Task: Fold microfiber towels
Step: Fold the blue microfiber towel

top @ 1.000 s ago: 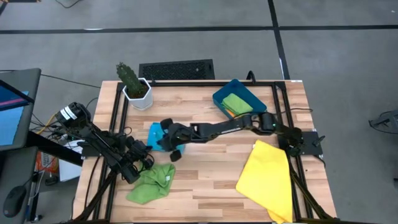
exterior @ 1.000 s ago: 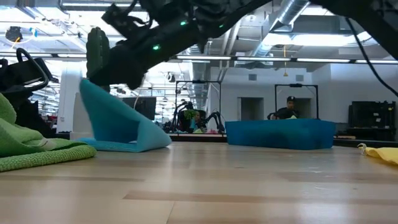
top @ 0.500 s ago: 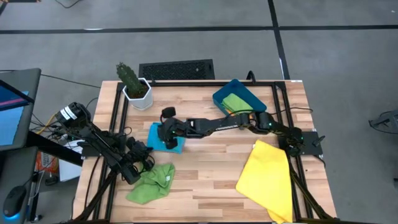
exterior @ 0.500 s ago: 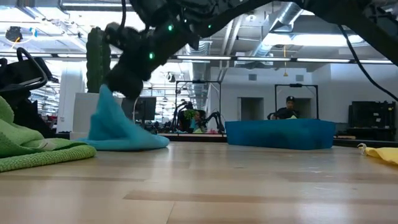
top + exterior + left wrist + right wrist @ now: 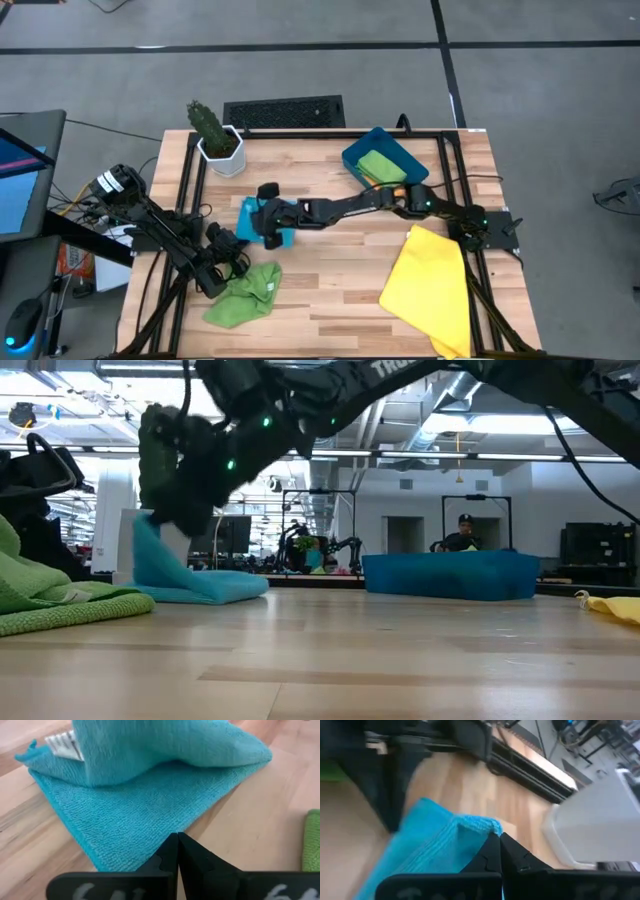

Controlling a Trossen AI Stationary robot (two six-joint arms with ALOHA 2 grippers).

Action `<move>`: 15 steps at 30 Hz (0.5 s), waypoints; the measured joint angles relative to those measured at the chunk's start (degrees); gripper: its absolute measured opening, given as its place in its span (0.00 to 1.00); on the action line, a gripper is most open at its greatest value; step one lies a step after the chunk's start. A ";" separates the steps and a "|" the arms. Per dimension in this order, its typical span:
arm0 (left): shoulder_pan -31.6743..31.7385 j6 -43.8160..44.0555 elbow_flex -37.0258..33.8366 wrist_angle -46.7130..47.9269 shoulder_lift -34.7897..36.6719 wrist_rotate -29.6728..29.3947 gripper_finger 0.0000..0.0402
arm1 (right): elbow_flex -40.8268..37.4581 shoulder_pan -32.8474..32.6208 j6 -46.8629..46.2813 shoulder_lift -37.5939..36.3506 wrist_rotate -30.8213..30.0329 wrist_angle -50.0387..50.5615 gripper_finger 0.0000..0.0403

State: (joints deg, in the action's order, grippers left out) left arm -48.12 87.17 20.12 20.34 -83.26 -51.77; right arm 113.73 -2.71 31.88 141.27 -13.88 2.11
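High view: right arm is reaching across the wooden table [image 5: 330, 290], its right gripper [image 5: 268, 208] sitting over the light blue towel [image 5: 262, 222] at left-centre. Left gripper [image 5: 232, 243] is resting just beside that towel's near-left edge. A green towel [image 5: 243, 293] is lying crumpled near the left front edge; the bright yellow towel [image 5: 428, 287] is draping over the right front corner. The dark teal bin [image 5: 383, 160] at the back right is holding another green towel [image 5: 381, 164] with an orange towel [image 5: 381, 182] peeking out beneath it. A potted cactus [image 5: 213, 135] is standing at the back left.

Low view: right gripper [image 5: 186, 510] is pinching one edge of the light blue towel [image 5: 190, 575] and lifting it up while the remainder is lying flat on the table. Green towel [image 5: 55, 602] is bunching at far left; a person [image 5: 463, 535] is sitting in the room behind the bin [image 5: 450, 575].

Left wrist view: left gripper [image 5: 178, 843] is showing its fingers pressed together, holding nothing, tips over the towel's [image 5: 150, 800] edge; a white tag [image 5: 64, 745] is showing on the folded-over flap.

Right wrist view: right gripper [image 5: 499, 844] is clamping narrow on a corner of the blue towel [image 5: 440, 850].
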 joint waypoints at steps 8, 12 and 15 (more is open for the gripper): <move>-0.02 -1.04 1.93 2.00 0.15 4.26 0.00 | 0.07 -0.64 -0.41 -0.26 5.42 -3.88 0.02; -0.02 -0.96 5.89 8.12 0.15 7.26 0.00 | 0.09 -0.51 -2.39 -0.28 11.26 -5.87 0.02; -0.06 -0.97 9.41 13.00 0.17 8.00 0.00 | 0.30 -0.51 -2.93 1.59 12.12 -8.98 0.02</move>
State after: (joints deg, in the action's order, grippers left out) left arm -48.18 86.20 29.53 33.34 -83.09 -43.77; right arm 114.04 -3.22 28.95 142.85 -1.76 -6.87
